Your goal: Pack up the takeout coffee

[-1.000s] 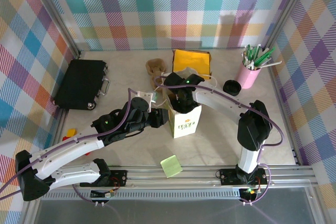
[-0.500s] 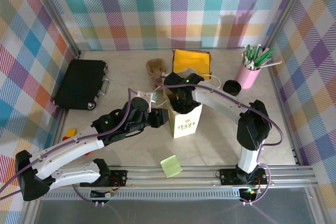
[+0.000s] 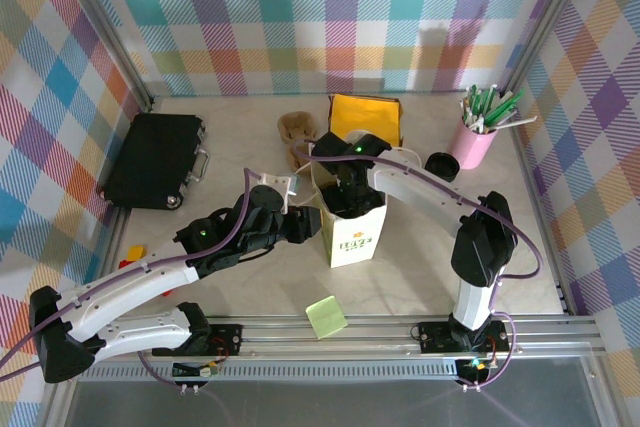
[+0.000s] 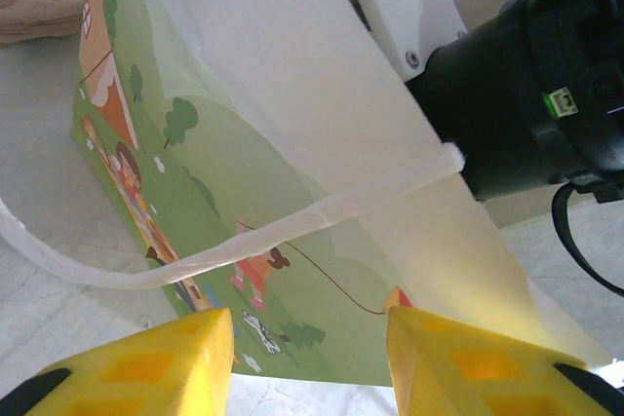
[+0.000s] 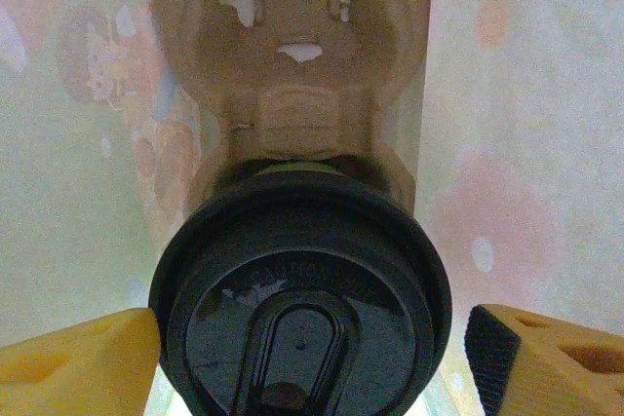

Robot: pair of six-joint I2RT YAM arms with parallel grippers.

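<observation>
Right wrist view looks straight down into the paper bag [image 5: 58, 143], where the takeout coffee [image 5: 300, 241] stands upright with its black lid [image 5: 292, 280] on, seated in the nearer pocket of a brown pulp carrier [image 5: 297, 56]. The right tool [image 5: 312, 358] is released: its yellow fingertips [image 5: 83, 362] sit spread on either side of the lid. The right one stands clear of the rim with pale bag floor showing between, and the left one is just beside the rim; contact there cannot be told.

From the top external camera, the bag stands upright near the middle of the worktop [image 3: 420, 267], and the right arm [image 3: 420, 185] bends over it with its wrist down in the bag's mouth. The left tool [image 3: 298, 227] is at the bag's left side. In the left wrist view its two yellow fingers stand apart at the bottom edge with the bag's printed green wall showing between them, and a white paper handle [image 4: 322, 211] loops across just above. Whether this tool grips the bag or merely rests against it cannot be told.

Elsewhere on the worktop lie a black case [image 3: 155, 159] at far left, a brown pulp tray [image 3: 294, 128] and a yellow packet [image 3: 365, 117] behind the bag, a pink cup of pens [image 3: 477, 137] at far right, and green sticky notes [image 3: 326, 316] near the front edge.
</observation>
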